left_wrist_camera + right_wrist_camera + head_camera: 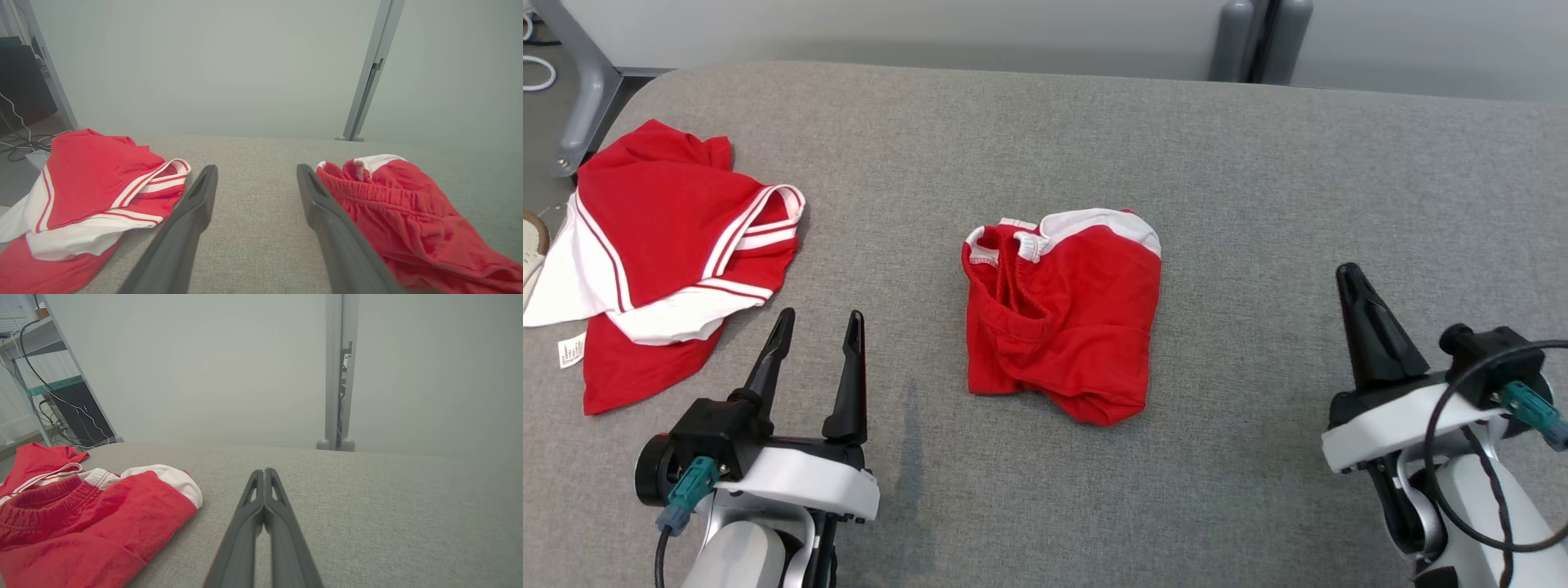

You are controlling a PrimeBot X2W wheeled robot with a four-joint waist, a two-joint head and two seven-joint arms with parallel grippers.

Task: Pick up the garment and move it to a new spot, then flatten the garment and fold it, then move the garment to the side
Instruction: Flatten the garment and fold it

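You are looking down at a gray fabric-covered table (1258,204) that is stretching from the left edge to the right edge of the frame. At the upper left of the frame a red and white shirt (662,237) is lying in a crumpled heap, with its striped white bands showing on top. In the middle of the frame the red shorts (1062,327) are lying loosely folded, with the mostly red waistband at the left and a white panel along the top; nothing is touching them. At the lower left the left gripper (820,314) is pointing up the frame between the shirt and the shorts, with its two fingers standing wide apart and holding nothing. At the lower right the right gripper (1347,273) is staying well apart from the shorts, with its fingers pressing together on nothing. A small white label (570,349) is sticking out from the shirt near the left edge.
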